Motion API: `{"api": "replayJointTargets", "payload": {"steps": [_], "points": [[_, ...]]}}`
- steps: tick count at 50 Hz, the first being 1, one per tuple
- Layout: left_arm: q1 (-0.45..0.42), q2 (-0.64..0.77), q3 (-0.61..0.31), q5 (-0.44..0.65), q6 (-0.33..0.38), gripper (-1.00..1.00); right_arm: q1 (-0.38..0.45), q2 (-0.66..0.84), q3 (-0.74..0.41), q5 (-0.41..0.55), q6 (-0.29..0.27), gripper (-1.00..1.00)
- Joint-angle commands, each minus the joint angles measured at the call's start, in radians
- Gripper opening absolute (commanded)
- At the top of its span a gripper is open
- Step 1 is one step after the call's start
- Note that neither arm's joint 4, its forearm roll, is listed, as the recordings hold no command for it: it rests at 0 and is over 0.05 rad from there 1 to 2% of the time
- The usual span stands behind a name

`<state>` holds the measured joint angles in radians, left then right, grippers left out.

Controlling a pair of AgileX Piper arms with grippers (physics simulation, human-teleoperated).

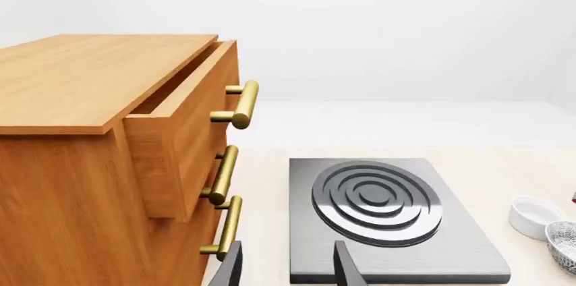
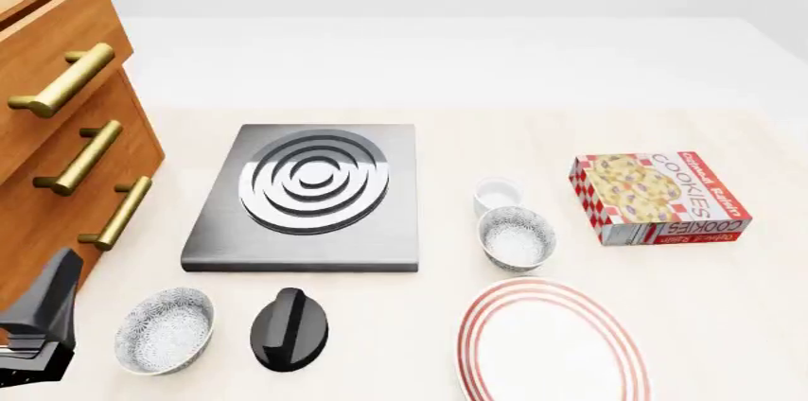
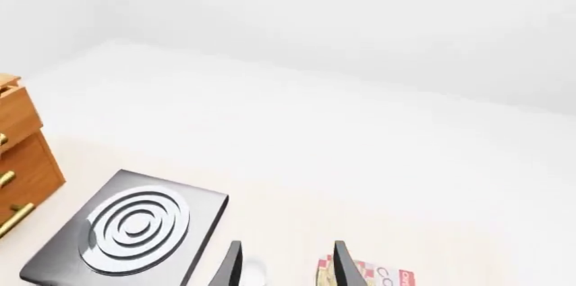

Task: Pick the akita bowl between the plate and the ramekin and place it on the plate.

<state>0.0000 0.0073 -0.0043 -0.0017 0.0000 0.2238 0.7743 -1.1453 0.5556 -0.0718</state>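
Observation:
The akita bowl (image 2: 517, 236), grey outside and speckled inside, stands between the small white ramekin (image 2: 498, 196) behind it and the red-ringed plate (image 2: 552, 344) in front of it. The left wrist view catches the ramekin (image 1: 535, 215) and a slice of the bowl (image 1: 565, 244) at the frame's edge. My left gripper (image 1: 288, 269) is open and empty, pointing at the stove plate far from the bowl. My right gripper (image 3: 286, 267) is open and empty, high above the table. The front view holds only a dark part of the left arm (image 2: 41, 316).
A wooden drawer cabinet (image 2: 57, 136) with brass handles stands at the left, its top drawer (image 1: 180, 131) pulled out. A grey stove plate (image 2: 309, 193) lies in the middle. A cookie box (image 2: 657, 198) lies right of the ramekin. A second speckled bowl (image 2: 165, 329) and a black knob (image 2: 289, 327) sit front left.

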Motion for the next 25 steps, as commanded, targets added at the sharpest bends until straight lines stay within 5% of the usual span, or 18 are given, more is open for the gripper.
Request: {"api": "replayJointTargets", "payload": {"steps": [1, 11, 25], "points": [[0.000, 0.000, 0.000, 0.000, 0.000, 1.00, 0.006, 0.113, -0.111, 0.121, 0.006, 1.00], [0.000, 0.000, 0.000, 0.000, 0.000, 1.00, -0.005, 0.174, -0.166, 0.226, 0.009, 1.00], [0.000, 0.000, 0.000, 0.000, 0.000, 1.00, -0.036, 0.254, -0.112, 0.234, 0.026, 1.00]]}}
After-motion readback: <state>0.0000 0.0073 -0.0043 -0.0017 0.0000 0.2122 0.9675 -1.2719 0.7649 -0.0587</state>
